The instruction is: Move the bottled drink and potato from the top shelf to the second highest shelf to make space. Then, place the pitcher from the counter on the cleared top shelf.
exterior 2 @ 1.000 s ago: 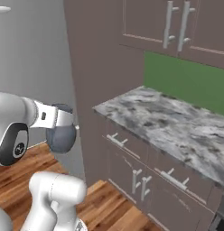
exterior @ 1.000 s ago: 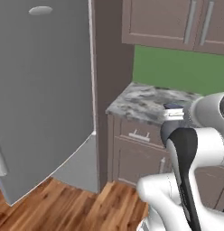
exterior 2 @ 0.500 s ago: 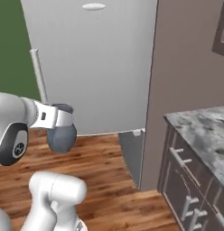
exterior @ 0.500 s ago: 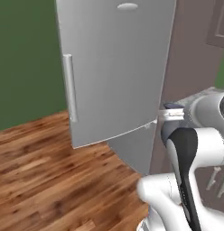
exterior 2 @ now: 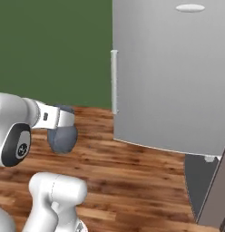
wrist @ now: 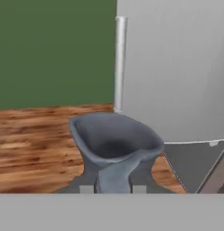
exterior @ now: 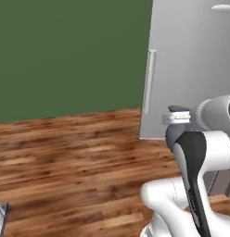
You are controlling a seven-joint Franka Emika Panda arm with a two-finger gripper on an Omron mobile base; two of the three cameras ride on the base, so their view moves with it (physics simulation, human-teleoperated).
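While the pitcher (wrist: 114, 149) hangs in the air above the wood floor (exterior: 70, 157), its dark blue-grey body sits at the end of the white arm, left of the fridge door (exterior 2: 178, 77), with its flared lip facing the hand camera. Pinching the pitcher, the gripper (wrist: 113, 189) has its jaws drawn close on the vessel's handle. On the door's left edge runs a pale vertical handle (exterior 2: 114, 81). Left of the fridge door stands a green wall (exterior: 66, 55)
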